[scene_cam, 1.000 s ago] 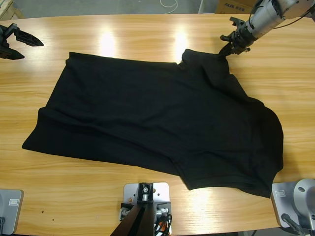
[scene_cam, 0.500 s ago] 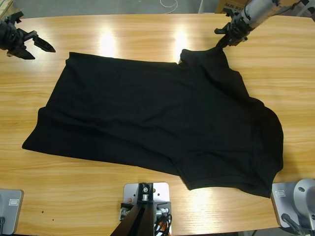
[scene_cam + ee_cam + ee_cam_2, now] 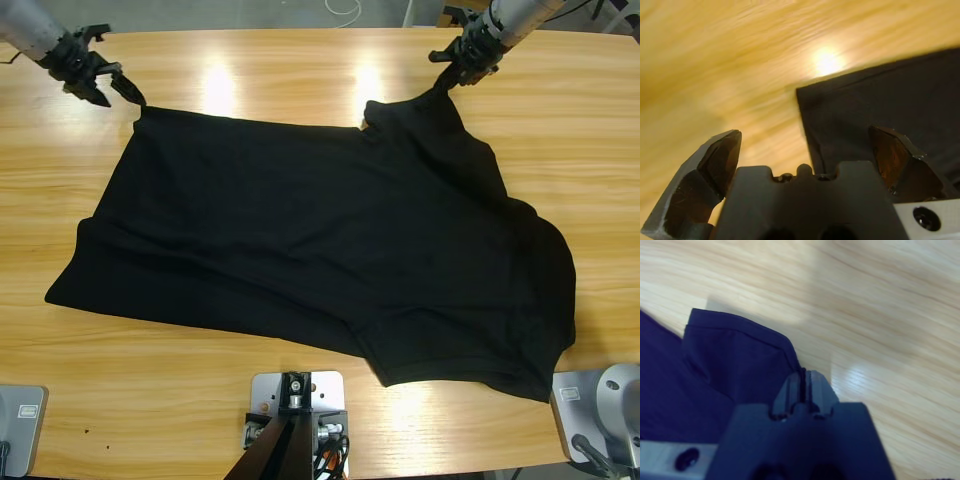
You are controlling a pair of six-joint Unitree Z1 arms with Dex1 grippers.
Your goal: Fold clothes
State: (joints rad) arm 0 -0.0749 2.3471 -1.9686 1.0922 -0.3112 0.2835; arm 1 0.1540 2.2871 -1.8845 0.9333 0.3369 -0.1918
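No fold is made yet: the shirt (image 3: pixel 320 245) lies spread flat across the middle of the bench (image 3: pixel 300 60). The right pincer (image 3: pixel 447 78) pinches its far-right corner; the left pincer (image 3: pixel 125 92), wide apart, straddles its far-left corner, nothing gripped.

Black shirt (image 3: pixel 320 240) lies spread flat — one far corner pinched up.

The left gripper (image 3: pixel 128 93) has crossed from the table's (image 3: pixel 300 60) far left edge to the shirt's (image 3: pixel 320 250) upper-left corner, jaws apart. The right gripper (image 3: pixel 447 82), clamped on a sleeve, has pulled up and away, probably stretching that fabric tauter.
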